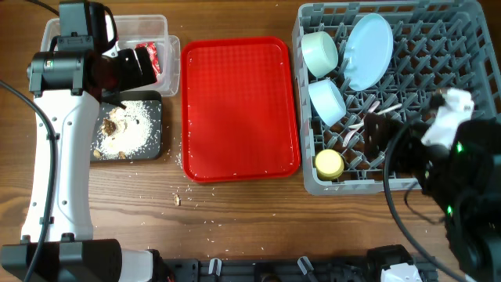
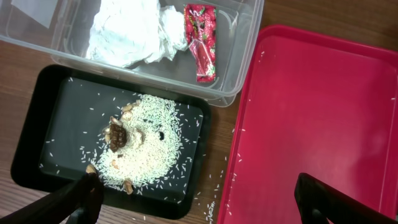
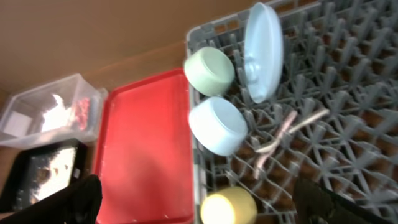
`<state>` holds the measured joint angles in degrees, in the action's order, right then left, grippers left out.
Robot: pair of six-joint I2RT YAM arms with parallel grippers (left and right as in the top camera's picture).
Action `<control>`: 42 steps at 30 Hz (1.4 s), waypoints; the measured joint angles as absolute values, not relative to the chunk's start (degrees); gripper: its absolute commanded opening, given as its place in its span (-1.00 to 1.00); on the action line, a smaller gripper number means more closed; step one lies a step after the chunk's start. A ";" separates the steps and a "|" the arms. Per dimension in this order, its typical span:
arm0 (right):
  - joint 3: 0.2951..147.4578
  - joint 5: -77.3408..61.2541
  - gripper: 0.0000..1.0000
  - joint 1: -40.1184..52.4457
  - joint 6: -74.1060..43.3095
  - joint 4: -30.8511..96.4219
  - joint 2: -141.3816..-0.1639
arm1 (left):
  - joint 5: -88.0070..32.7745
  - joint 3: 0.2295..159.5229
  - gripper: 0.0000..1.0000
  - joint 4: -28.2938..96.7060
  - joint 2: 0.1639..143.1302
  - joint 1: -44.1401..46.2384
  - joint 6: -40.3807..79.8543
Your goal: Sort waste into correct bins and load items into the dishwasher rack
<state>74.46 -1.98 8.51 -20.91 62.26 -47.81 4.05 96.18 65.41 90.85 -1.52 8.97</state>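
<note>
Overhead, the dishwasher rack (image 1: 304, 157) fills the far right corner of the desk and holds one pale blue plate (image 1: 368, 51) standing on edge, two mint bowls (image 1: 319, 52) (image 1: 327, 100) on their sides just left of it, one yellow cup (image 1: 329, 163) at the rack's near left corner, and two pale utensils (image 3: 283, 134) lying crossed on the pegs; which is the fork and which the spoon I cannot tell. The flat red serving tray (image 1: 239, 106) sits mid-desk, bare but for a few grains. Toward the left edge there are two bins: the clear tub (image 1: 168, 47) in the far left corner and the black tray (image 1: 153, 149) just in front of it. The overhead camera has the left arm across the tub, so only the red wrapper (image 1: 149, 59) shows there; the left wrist view shows one crumpled white napkin (image 2: 134, 31) beside that one wrapper, both inside the tub, and one heap of rice-like scraps (image 2: 140, 146) with a brown lump in the black tray. A few loose crumbs (image 1: 178, 197) lie on the desk near the front edge. The left tool (image 2: 196, 186) hangs above the black tray and the red tray's edge, fingers spread wide, holding nothing. The right tool (image 3: 196, 186) hangs over the rack, equally wide and empty; overhead, its arm hides the rack's near right part.
</note>
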 measured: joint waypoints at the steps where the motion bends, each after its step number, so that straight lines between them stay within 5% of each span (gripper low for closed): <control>1: 74.46 -0.82 1.00 8.51 -20.38 64.45 -47.09 | 4.05 96.18 1.00 65.34 90.85 -1.52 8.97; 8: 70.28 4.51 0.99 8.49 -18.98 54.54 -44.23 | 4.08 96.18 1.00 65.39 90.85 -1.52 8.97; 22: 7.11 2.83 0.99 1.91 -19.55 1.61 -4.03 | 4.05 96.18 1.00 65.34 90.85 -1.52 9.15; 42: 0.45 2.35 0.99 1.91 -22.26 -0.10 -1.15 | 4.05 96.18 1.00 65.36 90.85 -1.52 9.15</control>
